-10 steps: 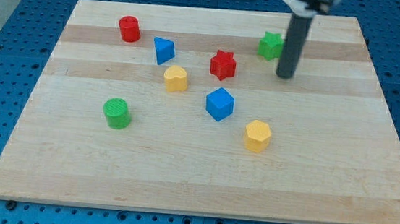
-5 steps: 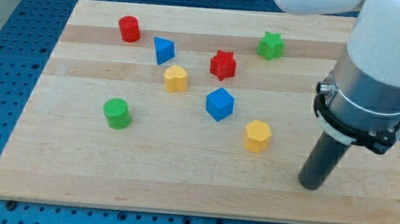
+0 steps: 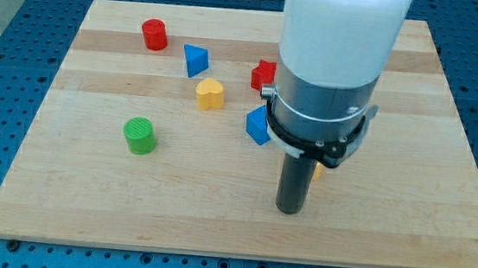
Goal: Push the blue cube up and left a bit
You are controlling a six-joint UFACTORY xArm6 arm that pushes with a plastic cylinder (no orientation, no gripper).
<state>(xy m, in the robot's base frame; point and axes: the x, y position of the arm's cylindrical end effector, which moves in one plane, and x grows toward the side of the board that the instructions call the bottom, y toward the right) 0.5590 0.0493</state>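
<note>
The blue cube [image 3: 257,125] sits near the board's middle, its right part hidden behind my arm. My tip [image 3: 289,210] rests on the wooden board [image 3: 86,199], below and to the right of the blue cube, with a gap between them. The arm's white and grey body covers the view's upper middle.
A red cylinder [image 3: 153,34] is at the upper left, a blue triangular block [image 3: 195,60] beside it, a yellow block [image 3: 210,92] below that, a green cylinder [image 3: 140,135] at the left. A red star [image 3: 263,74] is partly hidden. A sliver of the yellow hexagonal block [image 3: 316,169] shows behind the rod.
My tip has swept from the upper right, down the right side, then left to below the blue cube. The arm now hides the green star and most of the yellow hexagon. No block has moved.
</note>
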